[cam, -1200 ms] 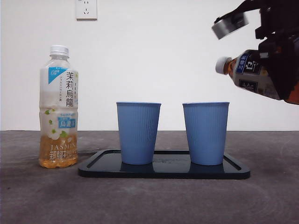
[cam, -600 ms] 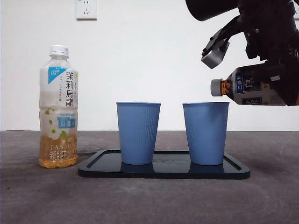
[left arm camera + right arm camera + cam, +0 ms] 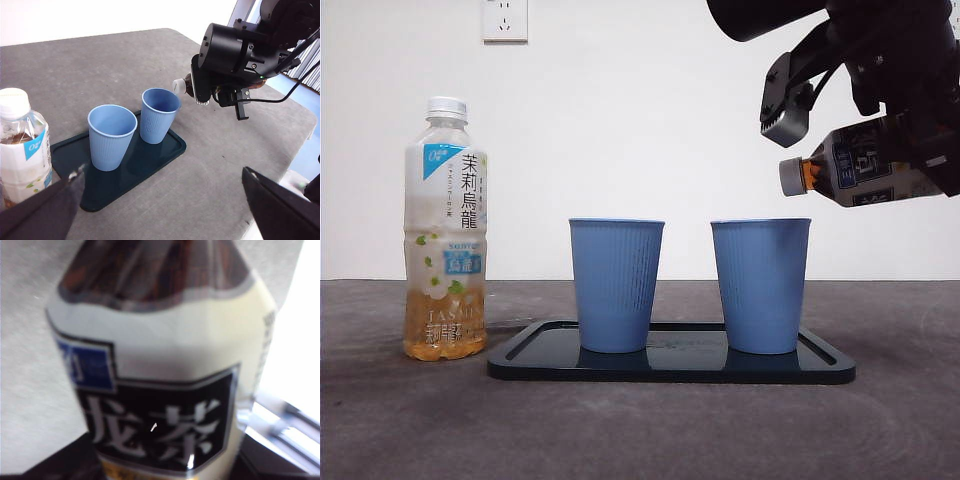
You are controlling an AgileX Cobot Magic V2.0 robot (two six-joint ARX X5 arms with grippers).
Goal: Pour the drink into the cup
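A dark tea bottle [image 3: 865,165] with a black-and-blue label hangs in the air, held by my right gripper [image 3: 932,150], which is shut on its body. It lies nearly level with the neck tipped slightly down. Its capped mouth [image 3: 792,177] is just above the rim of the right blue cup [image 3: 761,285]. No liquid is seen flowing. The bottle's label [image 3: 160,365] fills the right wrist view. A second blue cup [image 3: 616,285] stands to its left. In the left wrist view my left gripper [image 3: 162,176] hangs open, well back from both cups [image 3: 159,114].
Both cups stand on a dark tray [image 3: 670,368]. A jasmine tea bottle [image 3: 445,235], capped and about a quarter full, stands upright on the table left of the tray. A wall socket [image 3: 505,18] sits on the white wall behind.
The right arm has rotated the dark bottle from neck-up through level to slightly neck-down, bringing its mouth down and left to just above the right cup's rim.
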